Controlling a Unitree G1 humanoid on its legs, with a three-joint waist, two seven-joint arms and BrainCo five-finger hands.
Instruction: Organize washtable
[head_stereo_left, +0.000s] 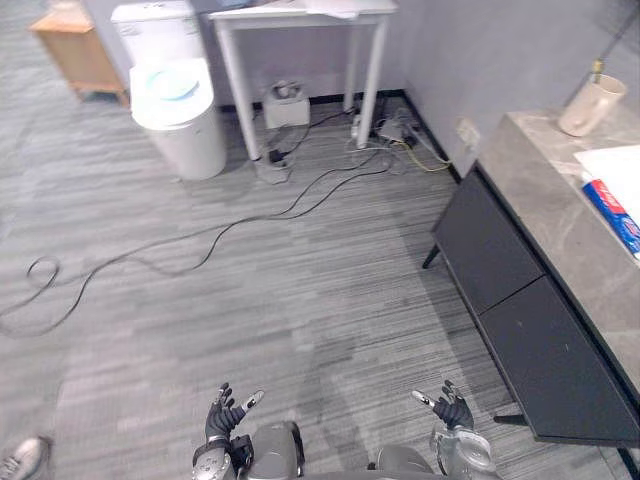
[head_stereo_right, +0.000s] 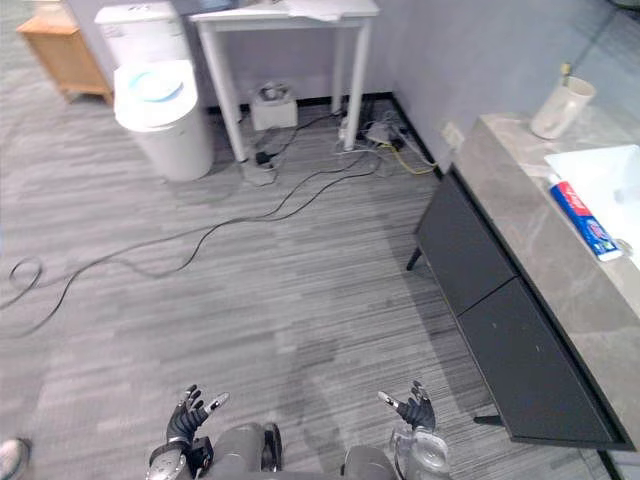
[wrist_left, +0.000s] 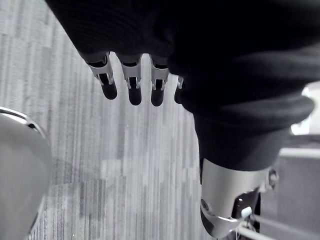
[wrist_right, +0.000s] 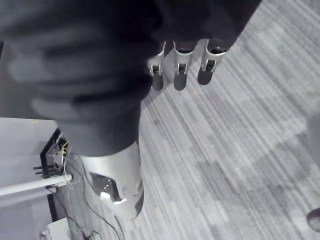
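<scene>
The washtable (head_stereo_left: 560, 215) is a grey stone counter on a dark cabinet along the right side. On it stand a beige cup (head_stereo_left: 592, 104) with a toothbrush at the far end and a red, white and blue toothpaste tube (head_stereo_left: 612, 215) lying against the white basin (head_stereo_left: 615, 165). My left hand (head_stereo_left: 225, 413) and right hand (head_stereo_left: 448, 407) hang low over the carpet at the near edge, well short of the counter. Both are open with relaxed fingers and hold nothing; the wrist views show the left hand's fingers (wrist_left: 131, 82) and the right hand's fingers (wrist_right: 181, 72) straight above bare floor.
A white toilet (head_stereo_left: 175, 100) stands at the far left beside a wooden cabinet (head_stereo_left: 78, 48). A white table (head_stereo_left: 300, 50) stands against the far wall with plugs and cables (head_stereo_left: 300, 190) trailing across the carpet. A person's shoe (head_stereo_left: 22, 460) shows at the lower left.
</scene>
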